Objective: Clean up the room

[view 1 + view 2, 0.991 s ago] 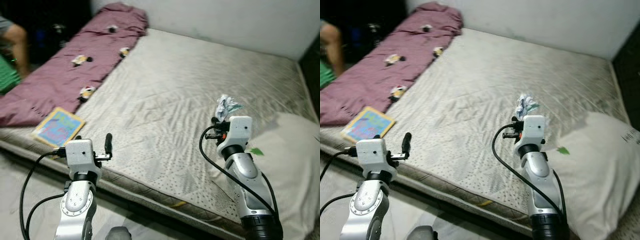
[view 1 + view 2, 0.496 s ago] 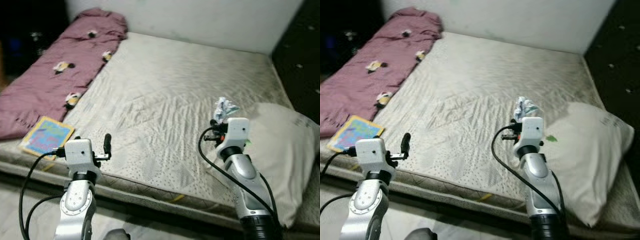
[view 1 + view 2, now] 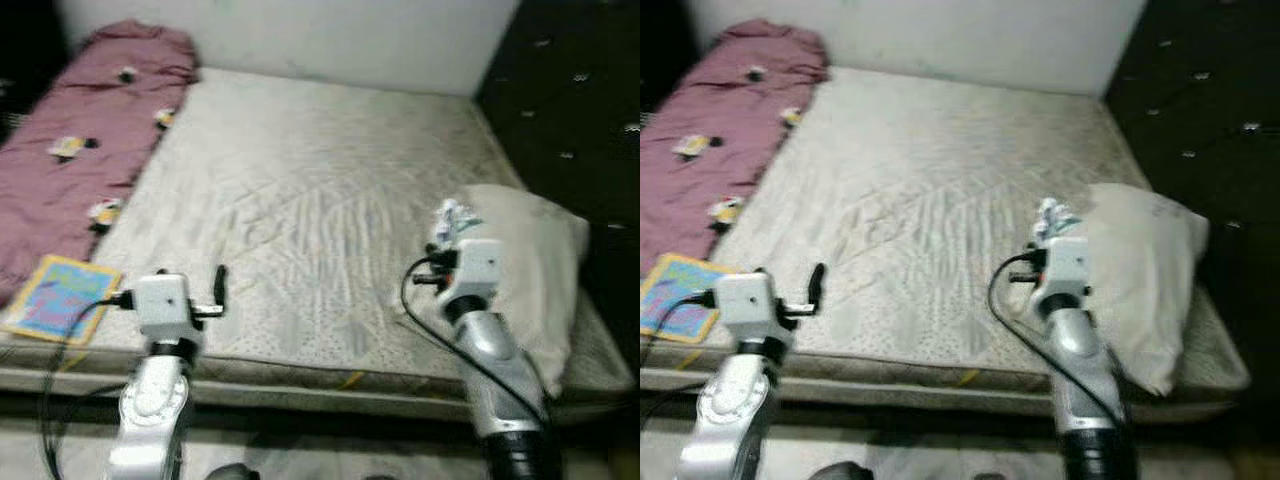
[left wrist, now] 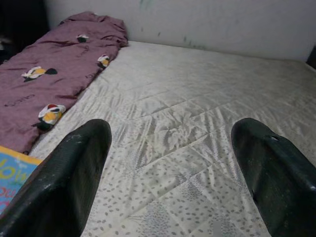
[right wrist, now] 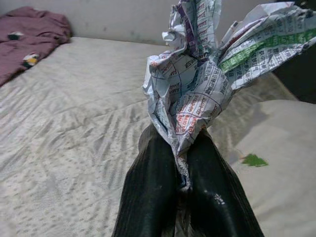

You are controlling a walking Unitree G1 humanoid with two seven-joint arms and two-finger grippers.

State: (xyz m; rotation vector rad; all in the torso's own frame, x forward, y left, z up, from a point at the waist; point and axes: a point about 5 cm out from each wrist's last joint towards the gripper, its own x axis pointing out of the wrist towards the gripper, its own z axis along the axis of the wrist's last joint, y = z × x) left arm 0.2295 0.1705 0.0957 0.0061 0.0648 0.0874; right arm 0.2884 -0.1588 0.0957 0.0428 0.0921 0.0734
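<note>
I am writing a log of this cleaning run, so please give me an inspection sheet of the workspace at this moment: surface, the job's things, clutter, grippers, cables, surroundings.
Surface: mattress, pale quilted cover, creased, mostly bare.
Job's things: crumpled paper, printed, pinched in the right gripper and held above the mattress beside the pillow.
Clutter: book flat at the mattress's near left corner; purple blanket along the left side.
Grippers: right gripper shut on the paper; left gripper open, holding nothing, above the near edge.
Cables: black cable looping off the right wrist; another at the left arm.
Surroundings: white wall behind the mattress; dark panel on the right.
</note>
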